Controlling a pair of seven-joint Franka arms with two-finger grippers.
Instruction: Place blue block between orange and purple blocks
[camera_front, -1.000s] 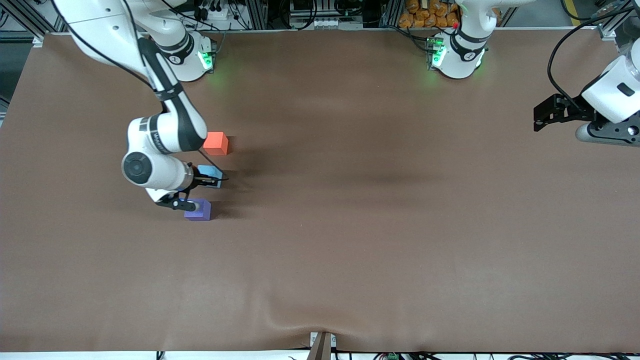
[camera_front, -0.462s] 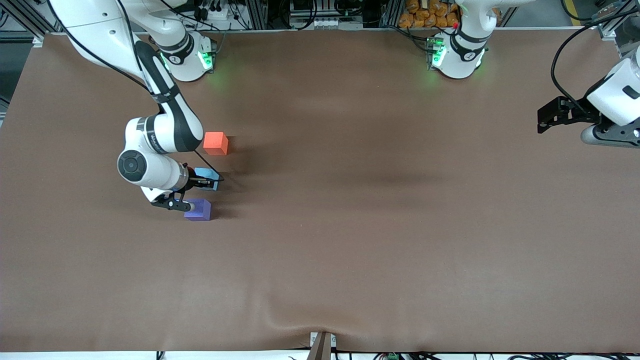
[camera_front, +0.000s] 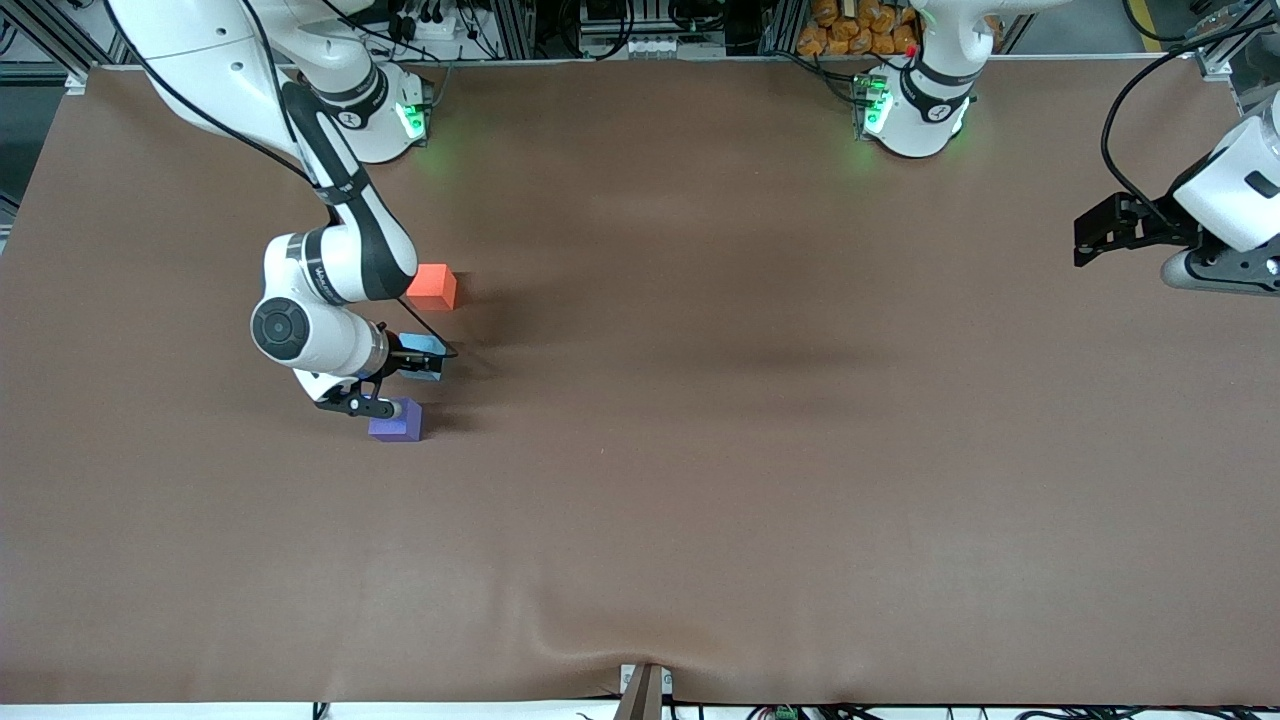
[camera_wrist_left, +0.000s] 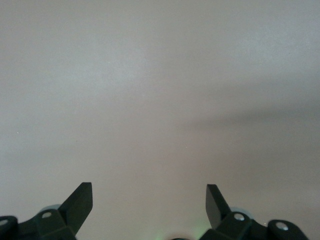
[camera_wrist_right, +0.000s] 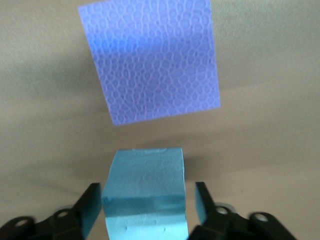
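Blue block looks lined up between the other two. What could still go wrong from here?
1. The right end effector is opening around the blue block; lifting away without fully opening could drag it out of line.
2. The purple block sits close beside the wrist hardware, so a sideways retreat may knock it.
3. The orange block lies right beside the forearm; a swing could shift it.

The left end effector waits open over bare table.
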